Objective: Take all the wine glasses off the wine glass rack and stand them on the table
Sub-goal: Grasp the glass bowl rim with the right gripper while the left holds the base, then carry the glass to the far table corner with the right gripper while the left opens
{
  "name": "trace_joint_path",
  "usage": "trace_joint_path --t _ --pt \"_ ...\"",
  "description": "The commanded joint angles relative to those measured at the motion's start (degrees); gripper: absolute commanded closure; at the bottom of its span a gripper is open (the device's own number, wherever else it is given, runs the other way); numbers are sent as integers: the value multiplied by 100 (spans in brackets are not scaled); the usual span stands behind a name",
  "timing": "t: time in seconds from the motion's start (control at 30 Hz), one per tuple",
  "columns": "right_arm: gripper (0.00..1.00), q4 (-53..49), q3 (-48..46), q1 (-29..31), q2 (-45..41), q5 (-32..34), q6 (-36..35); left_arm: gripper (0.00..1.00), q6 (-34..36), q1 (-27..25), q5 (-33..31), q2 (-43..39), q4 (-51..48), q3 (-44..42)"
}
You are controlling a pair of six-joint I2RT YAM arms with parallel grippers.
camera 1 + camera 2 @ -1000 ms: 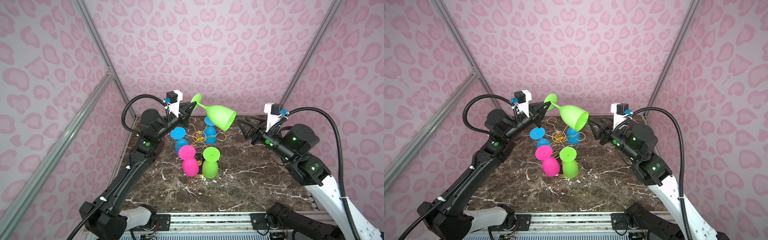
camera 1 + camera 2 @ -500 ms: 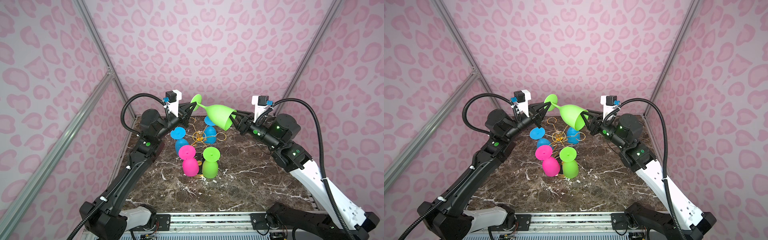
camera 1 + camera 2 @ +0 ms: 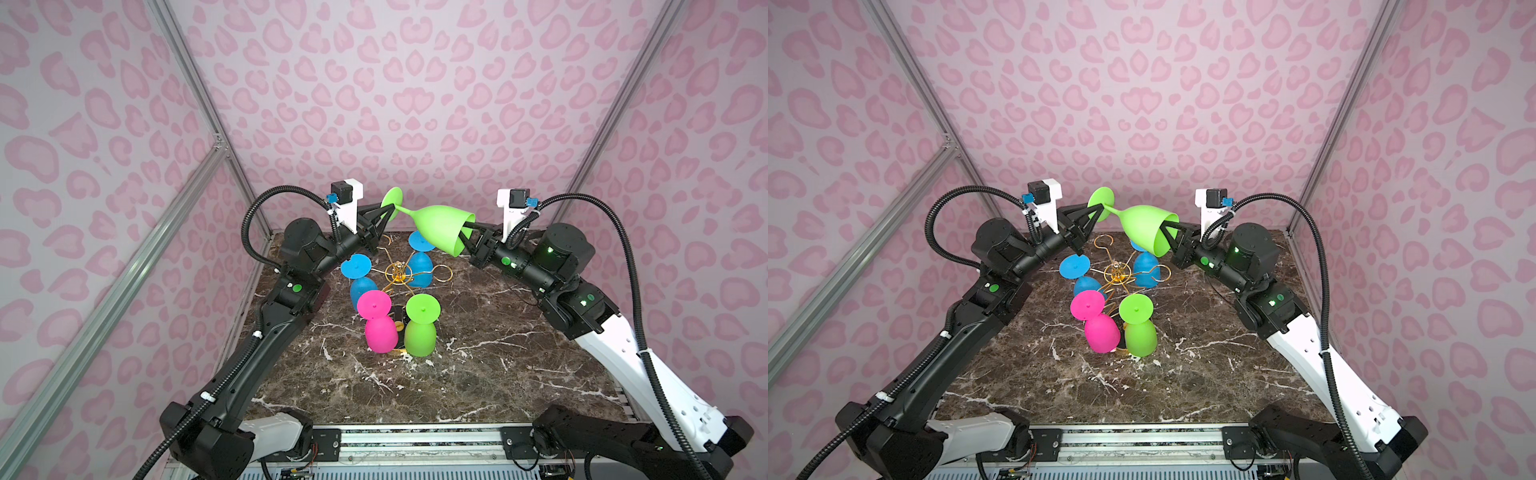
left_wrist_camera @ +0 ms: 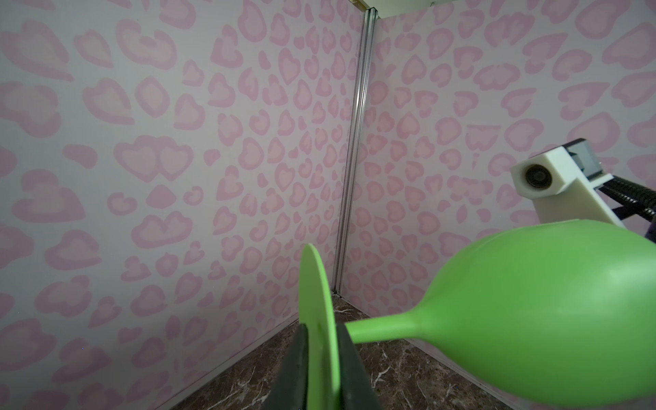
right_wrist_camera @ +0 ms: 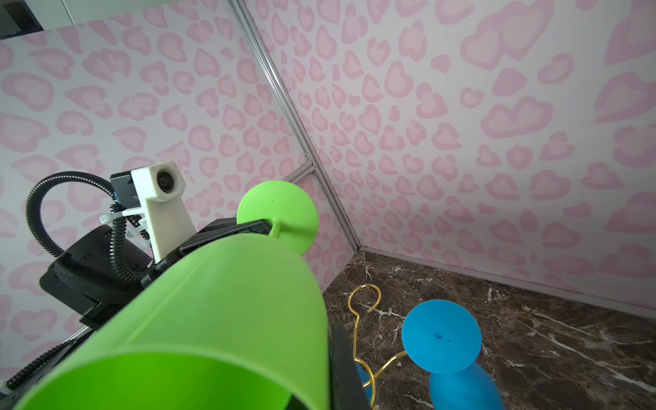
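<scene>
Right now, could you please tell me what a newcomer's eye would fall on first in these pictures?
First, the lime-green plastic wine glass lying sideways in mid-air at the back: the right hand pinches its rim, and its round foot sits between the fingers of the left hand. Below it, the thin gold wire rack carries four more bright plastic glasses, feet up, all framed by pink heart-print walls.
</scene>
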Motion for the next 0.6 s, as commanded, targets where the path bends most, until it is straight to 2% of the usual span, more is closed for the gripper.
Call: trace_joint_path --t 0.0,0.13,0.23,0.3,0.47,0.57 --pt "100 92 56 8 -135 123 43 65 -4 15 -248 -101 143 -78" --pt "100 -173 65 -81 -393 400 -102 39 82 16 -535 -295 126 -240" --pt "100 -706 179 -325 -560 689 -317 27 235 10 -854 -509 108 -435" --pt "100 -1100 242 -607 -661 884 -394 20 292 65 -1138 -687 84 -589" --pt "100 -2110 497 -1700 -621 818 -607 0 81 415 -1814 -1270 -105 -889" --pt "100 -2818 862 -2092 -298 966 -980 3 -76 682 -2145 -1750 -33 -1215"
